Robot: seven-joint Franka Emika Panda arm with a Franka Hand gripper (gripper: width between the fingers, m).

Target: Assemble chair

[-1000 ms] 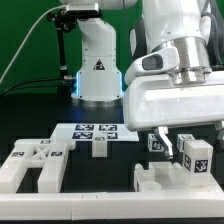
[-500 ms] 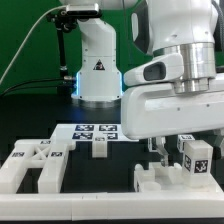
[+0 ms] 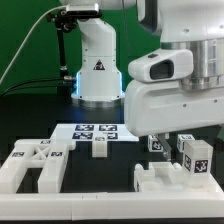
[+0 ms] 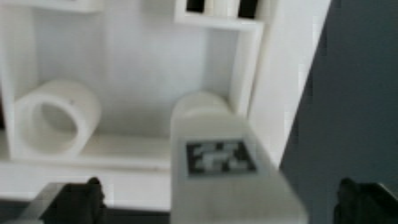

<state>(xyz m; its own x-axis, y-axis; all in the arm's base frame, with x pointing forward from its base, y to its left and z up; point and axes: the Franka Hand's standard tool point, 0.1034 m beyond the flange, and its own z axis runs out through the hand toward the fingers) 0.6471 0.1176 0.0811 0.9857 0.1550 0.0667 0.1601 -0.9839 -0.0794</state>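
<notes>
Black table, green backdrop; marker board mid-frame in ext. view, white chair pieces lower left & right. Jaws apart w/ tagged bar between, untouched

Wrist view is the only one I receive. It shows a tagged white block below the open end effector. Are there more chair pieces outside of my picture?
Observer: Yes. A group of blocky white pieces lies at the exterior view's left.
Operator: What is in the middle?
Observer: The marker board lies there, with one small piece just in front of it.
Operator: And on the other side?
Observer: A tall tagged piece stands near the exterior view's right edge.
</notes>
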